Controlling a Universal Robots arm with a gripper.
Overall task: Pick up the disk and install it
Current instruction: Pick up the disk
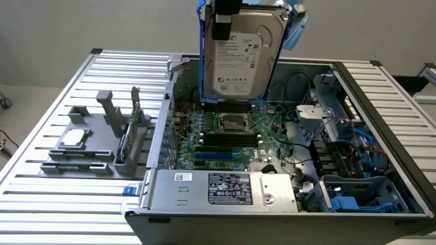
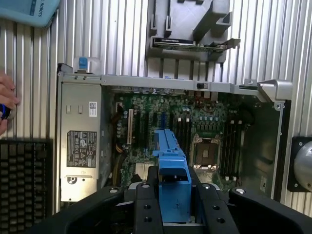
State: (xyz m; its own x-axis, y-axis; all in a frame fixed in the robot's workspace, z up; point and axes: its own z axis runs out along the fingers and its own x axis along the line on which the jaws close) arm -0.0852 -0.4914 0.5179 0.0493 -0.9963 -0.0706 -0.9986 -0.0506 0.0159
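The disk (image 1: 242, 56), a silver-grey hard drive with a white label in a blue carrier frame, hangs upright above the open computer case (image 1: 381, 132). It is over the back of the motherboard (image 1: 232, 127) and clear of it. My gripper (image 1: 225, 15) is shut on the disk's top end, with a black finger lying over the label. In the wrist view the carrier's blue edge (image 2: 171, 165) sits between my two black fingers (image 2: 146, 204), and the motherboard (image 2: 195, 131) lies far below it.
A grey power supply (image 1: 225, 189) fills the case's near end. A drive bay with blue parts (image 1: 361, 196) sits at the exterior view's right. A grey holder (image 1: 95, 148) on the slatted table carries a silver chip (image 1: 73, 138) and a green card (image 1: 136, 127). A hand (image 2: 6, 105) rests near a keyboard (image 2: 24, 180).
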